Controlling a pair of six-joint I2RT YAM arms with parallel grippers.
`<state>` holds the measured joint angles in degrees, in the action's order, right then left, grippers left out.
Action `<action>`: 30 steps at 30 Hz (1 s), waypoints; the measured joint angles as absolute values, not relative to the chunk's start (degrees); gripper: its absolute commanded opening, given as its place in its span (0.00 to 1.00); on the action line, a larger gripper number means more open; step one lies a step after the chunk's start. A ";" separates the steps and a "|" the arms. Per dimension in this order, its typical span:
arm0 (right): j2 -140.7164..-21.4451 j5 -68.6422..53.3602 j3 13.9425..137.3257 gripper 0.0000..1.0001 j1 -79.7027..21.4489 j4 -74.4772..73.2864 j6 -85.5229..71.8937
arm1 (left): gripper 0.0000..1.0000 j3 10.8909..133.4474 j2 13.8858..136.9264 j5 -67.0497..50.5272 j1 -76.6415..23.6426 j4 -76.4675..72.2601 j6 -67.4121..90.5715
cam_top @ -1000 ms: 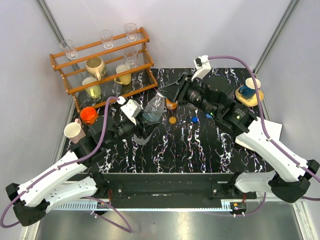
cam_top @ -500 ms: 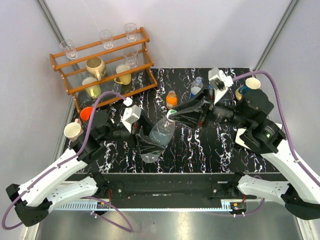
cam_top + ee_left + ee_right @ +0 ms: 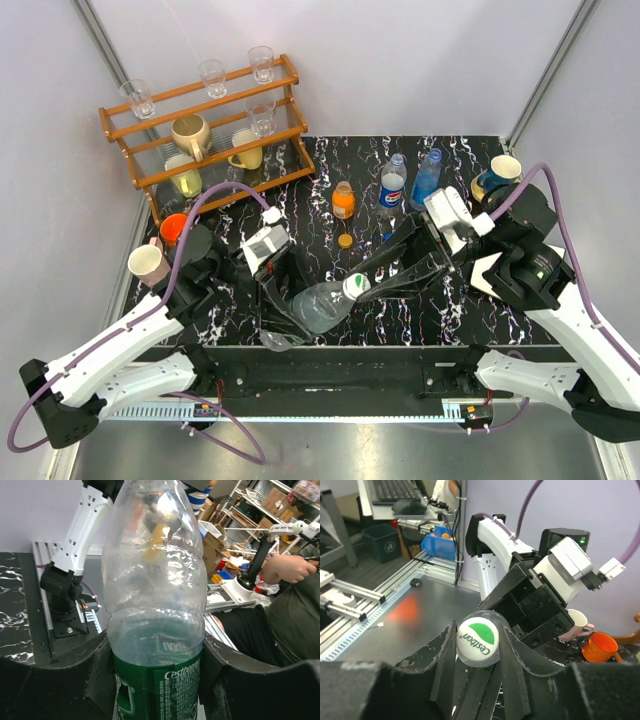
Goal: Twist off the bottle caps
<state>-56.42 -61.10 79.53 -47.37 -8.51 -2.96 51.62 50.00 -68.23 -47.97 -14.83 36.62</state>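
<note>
My left gripper [image 3: 285,310] is shut on the clear bottle with the green label [image 3: 320,306], held tilted above the table's front edge; its body fills the left wrist view [image 3: 155,605]. My right gripper [image 3: 362,288] is shut on that bottle's white-and-green cap [image 3: 477,638], which also shows in the top view [image 3: 354,286]. The squat orange bottle [image 3: 343,200], the clear bottle with the blue-red label [image 3: 392,187] and the translucent blue bottle [image 3: 427,176] stand upright at the back of the table. A loose orange cap [image 3: 345,240] and a small blue cap [image 3: 388,238] lie near them.
A wooden rack [image 3: 205,125] with glasses and mugs stands at the back left. An orange cup [image 3: 177,230] and a pink cup [image 3: 148,264] stand at the left edge. A blue cup on a saucer [image 3: 497,180] sits at the back right, white paper [image 3: 545,255] below it.
Both arms brought the green-label bottle from the back middle down toward the front edge. My right gripper stayed shut on the cap and moved along with it.
</note>
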 measured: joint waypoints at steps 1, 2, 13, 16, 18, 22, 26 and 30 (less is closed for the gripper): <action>-56.49 -62.00 79.55 0.00 -47.37 -9.06 -1.87 | 0.43 51.27 50.00 -68.75 -48.03 -15.42 37.56; -56.75 -63.44 79.85 0.00 -47.33 -10.15 0.01 | 0.43 50.92 50.00 -69.28 -48.05 -16.01 38.22; -58.41 -67.16 83.44 0.16 -47.29 -23.77 14.09 | 0.44 50.04 50.00 -71.61 -48.05 -13.10 37.63; -58.39 -66.46 83.40 0.36 -47.27 -25.15 13.91 | 0.45 50.13 49.98 -71.40 -48.05 -9.96 34.52; -57.87 -65.25 83.15 0.45 -47.29 -25.43 13.15 | 0.45 50.24 49.98 -70.91 -48.03 -8.62 32.69; -56.60 -61.82 82.24 0.62 -47.29 -25.89 10.26 | 0.46 50.94 49.98 -68.79 -47.99 -6.94 29.54; -55.51 -57.58 80.95 0.67 -47.33 -26.68 7.31 | 0.47 52.84 49.78 -65.63 -47.81 -6.74 26.85; -55.13 -51.86 79.79 0.77 -47.35 -26.02 4.03 | 0.47 54.41 49.10 -62.98 -47.77 -5.26 24.16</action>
